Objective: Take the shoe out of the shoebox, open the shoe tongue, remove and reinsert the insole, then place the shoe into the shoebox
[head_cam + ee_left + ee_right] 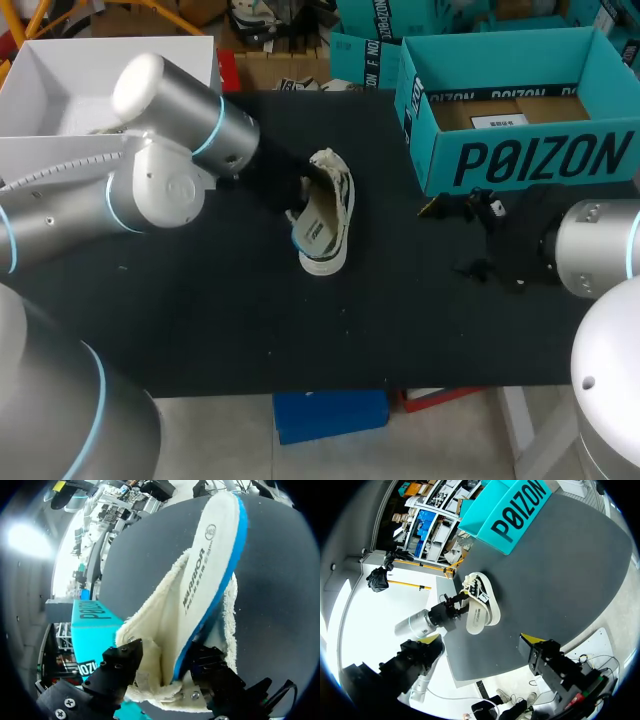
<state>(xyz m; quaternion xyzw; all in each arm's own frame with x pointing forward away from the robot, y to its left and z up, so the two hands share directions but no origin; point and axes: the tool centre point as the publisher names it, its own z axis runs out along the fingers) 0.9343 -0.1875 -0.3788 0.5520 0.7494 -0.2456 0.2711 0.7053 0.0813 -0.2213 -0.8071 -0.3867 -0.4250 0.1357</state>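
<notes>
Shoe (340, 200), long axis front to back

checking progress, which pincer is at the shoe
The left pincer, right at the shoe and its raised insole; the right pincer hangs open, apart from them.

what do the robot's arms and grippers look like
The left arm and right arm are rounded silver tubes with light-blue rings at the joints. The right gripper is black and blocky, with yellow fingertips. The left gripper is black with screws and a thin cable.
</notes>
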